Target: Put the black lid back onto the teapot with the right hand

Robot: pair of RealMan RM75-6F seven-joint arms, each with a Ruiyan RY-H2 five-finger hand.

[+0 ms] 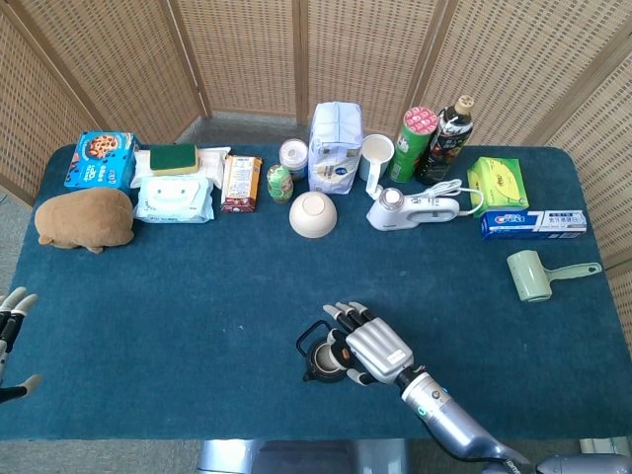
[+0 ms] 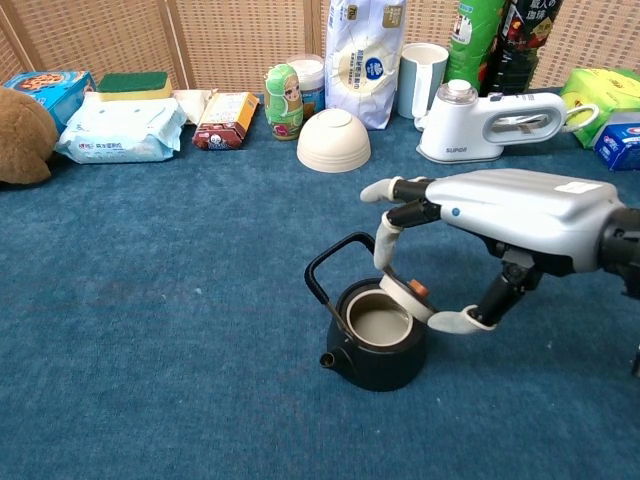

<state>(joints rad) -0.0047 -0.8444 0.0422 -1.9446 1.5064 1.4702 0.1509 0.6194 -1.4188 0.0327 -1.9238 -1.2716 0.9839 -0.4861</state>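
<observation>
The small black teapot stands on the blue cloth near the front with its mouth open and its handle tilted back-left. My right hand holds the lid pinched between thumb and fingers. The lid is tilted, shows a pale face and hangs just over the right rim of the pot's mouth. From the head view the right hand covers the right side of the teapot, and the lid shows at its fingertips. My left hand hovers at the far left edge, fingers apart and empty.
Along the back stand a cream bowl, a white handheld appliance, a white bag, a mug, bottles and boxes. A brown plush lies far left and a green lint roller lies to the right.
</observation>
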